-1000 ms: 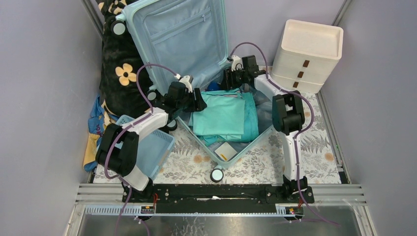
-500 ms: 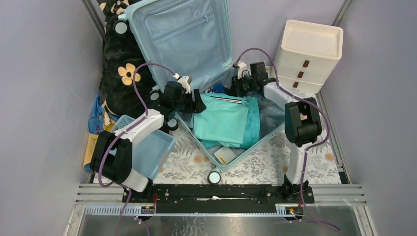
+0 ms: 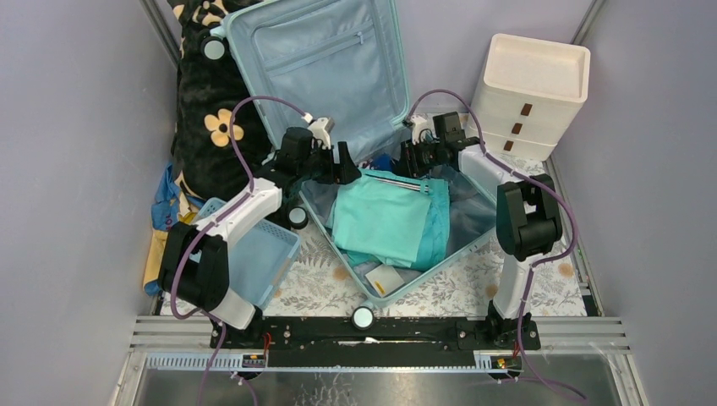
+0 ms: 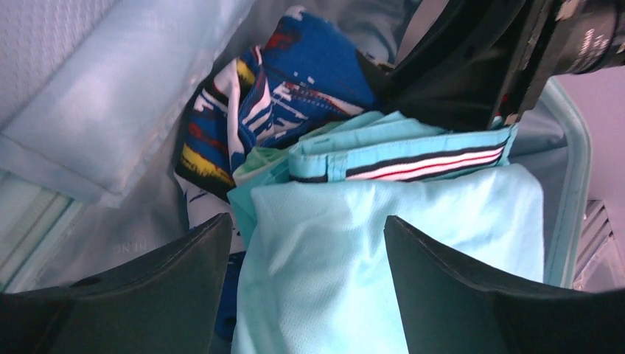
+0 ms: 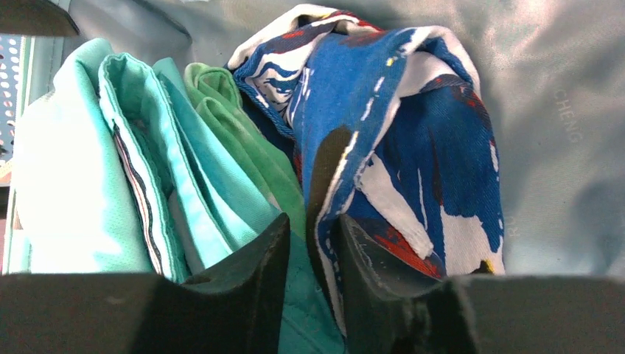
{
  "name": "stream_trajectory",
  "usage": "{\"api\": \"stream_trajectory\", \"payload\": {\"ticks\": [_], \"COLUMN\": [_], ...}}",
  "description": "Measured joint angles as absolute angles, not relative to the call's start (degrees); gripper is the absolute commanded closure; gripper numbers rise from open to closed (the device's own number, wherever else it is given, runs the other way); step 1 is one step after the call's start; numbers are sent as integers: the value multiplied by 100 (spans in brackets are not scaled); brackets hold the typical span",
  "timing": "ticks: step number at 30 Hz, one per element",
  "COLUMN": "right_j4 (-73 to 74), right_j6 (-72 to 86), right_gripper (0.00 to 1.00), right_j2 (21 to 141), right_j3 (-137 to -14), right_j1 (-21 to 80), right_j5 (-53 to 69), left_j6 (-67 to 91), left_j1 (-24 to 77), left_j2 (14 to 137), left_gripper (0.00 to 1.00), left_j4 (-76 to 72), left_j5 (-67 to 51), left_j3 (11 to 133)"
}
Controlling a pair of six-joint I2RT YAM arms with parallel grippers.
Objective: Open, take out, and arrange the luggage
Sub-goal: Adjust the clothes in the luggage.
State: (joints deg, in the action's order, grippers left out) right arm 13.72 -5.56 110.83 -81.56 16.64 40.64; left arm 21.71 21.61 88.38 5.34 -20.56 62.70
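The luggage [image 3: 313,59] lies open on the table [image 3: 558,279], lid propped up at the back. The left claw [image 4: 309,225] hovers inside over folded aqua cloth [image 4: 383,251], fingers wide apart; the right claw [image 5: 313,225], at the hinge end, pinches the blue patterned cloth [image 5: 413,133].

txt: "CHENG", faint | on: luggage lining [image 5: 569,116]; other print unreadable
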Motion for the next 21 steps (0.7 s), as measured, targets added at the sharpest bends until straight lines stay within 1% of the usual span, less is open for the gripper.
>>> {"api": "stream_trajectory", "payload": {"ticks": [2, 3, 6, 9, 12, 15, 21], "right_j4": [1544, 1634, 1892, 2366, 2773, 3098, 3422], "right_j6": [-615, -676, -819, -1068, -1352, -1656, -2147], "right_gripper": [45, 41, 37, 32, 25, 22, 21], "right_j2": [11085, 11083, 11085, 11144, 11194, 11190, 10875], "right_j3": [-8215, -8261, -8442, -8899, -9297, -9428, -9061], "right_j1": [1662, 1660, 1627, 1487, 1365, 1271, 1061], "right_j5": [4086, 4106, 4132, 4305, 4482, 4578, 4578], "left_j6": [2169, 2169, 2171, 2193, 2263, 2412, 2534], "left_j1": [2141, 2130, 2097, 2088, 2088, 2088, 2091], "left_j2": [8840, 8840, 8840, 8842, 8877, 8921, 8919], "left_gripper": [16, 16, 15, 15, 15, 15, 18], "left_j4": [569, 576, 613, 617, 611, 574, 517], "left_j5": [-2119, -2150, -2255, -2366, -2473, -2571, -2766], "left_j3": [6405, 6466, 6685, 6842, 6991, 7100, 7035]}}
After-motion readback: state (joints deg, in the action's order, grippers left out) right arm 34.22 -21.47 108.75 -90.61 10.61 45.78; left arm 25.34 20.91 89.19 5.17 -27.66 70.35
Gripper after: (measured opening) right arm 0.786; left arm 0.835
